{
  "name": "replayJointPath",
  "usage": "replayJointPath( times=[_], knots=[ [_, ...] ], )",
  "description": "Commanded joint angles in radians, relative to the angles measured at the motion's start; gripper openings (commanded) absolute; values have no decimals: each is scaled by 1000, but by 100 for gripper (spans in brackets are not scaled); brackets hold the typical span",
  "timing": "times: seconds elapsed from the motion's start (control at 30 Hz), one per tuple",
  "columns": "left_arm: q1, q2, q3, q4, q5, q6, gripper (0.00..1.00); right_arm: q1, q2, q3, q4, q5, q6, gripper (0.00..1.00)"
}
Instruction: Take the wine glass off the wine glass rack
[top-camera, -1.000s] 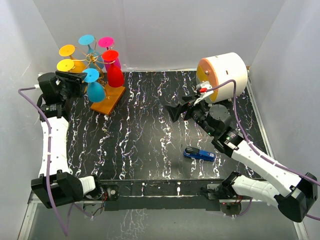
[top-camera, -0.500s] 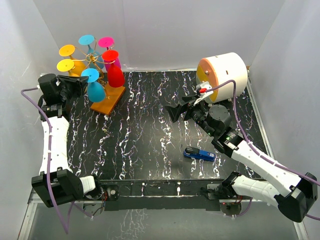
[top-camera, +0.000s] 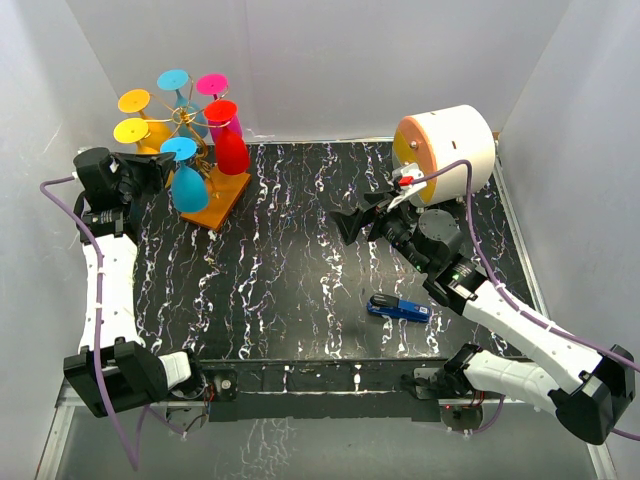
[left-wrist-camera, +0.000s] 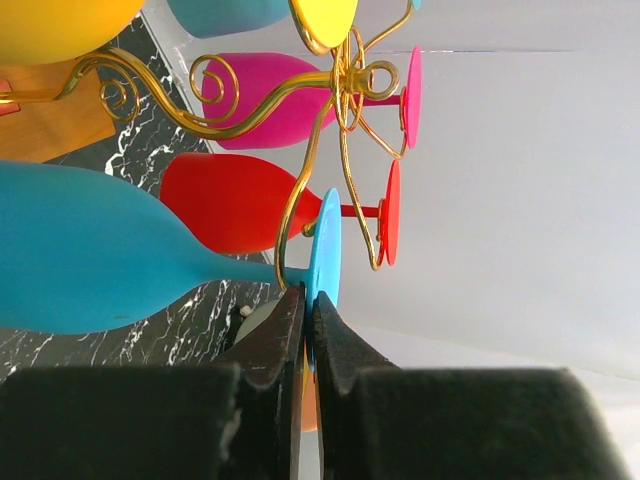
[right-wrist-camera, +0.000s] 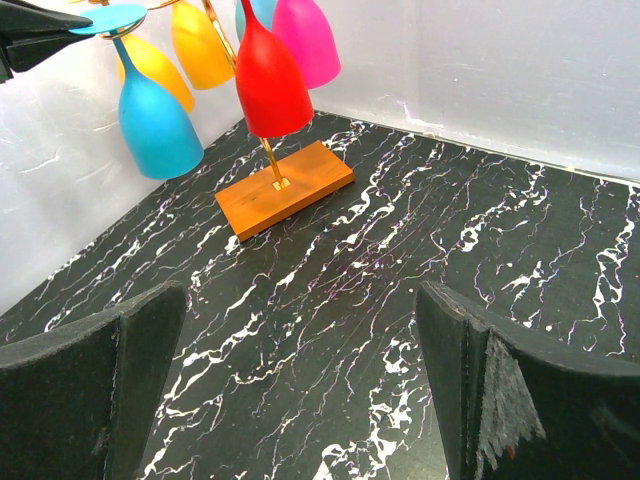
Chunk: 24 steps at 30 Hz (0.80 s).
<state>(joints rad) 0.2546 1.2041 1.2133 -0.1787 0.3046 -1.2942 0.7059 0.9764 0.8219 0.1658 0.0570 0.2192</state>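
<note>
The gold wire rack (top-camera: 192, 128) stands on an orange base (top-camera: 217, 199) at the back left, with several coloured glasses hanging bowl-down. The nearest one is a light blue wine glass (top-camera: 189, 181). My left gripper (top-camera: 152, 166) is shut on the rim of its round foot (left-wrist-camera: 325, 245), beside the rack's curled arm (left-wrist-camera: 298, 205). In the right wrist view the blue glass (right-wrist-camera: 152, 118) hangs left of a red glass (right-wrist-camera: 266, 80). My right gripper (top-camera: 352, 222) is open and empty above the middle of the table.
A white cylinder with an orange face (top-camera: 445, 145) lies at the back right. A blue stapler-like object (top-camera: 398, 308) lies on the black marbled table (top-camera: 290, 280) near the front right. White walls enclose the table close behind the rack.
My left gripper has closed onto the blue glass's foot. The right arm has barely moved.
</note>
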Motion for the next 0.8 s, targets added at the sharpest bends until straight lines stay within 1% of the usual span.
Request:
replayJointPath(
  times=[0.0,0.2,0.53,0.77],
  knots=[
    [12,-35,4,30,32,-18,0,-3,-9,6,69,12,-1,98],
    [18,-26,30,22,20,-11,0,-3,-8,5,69,12,-1,98],
    [42,-39,30,68,2,-37,0,-3,-8,2,69,16,-1,98],
    [58,-20,49,74,-11,-40,0,-3,-10,2,69,17,-1,98]
  ],
)
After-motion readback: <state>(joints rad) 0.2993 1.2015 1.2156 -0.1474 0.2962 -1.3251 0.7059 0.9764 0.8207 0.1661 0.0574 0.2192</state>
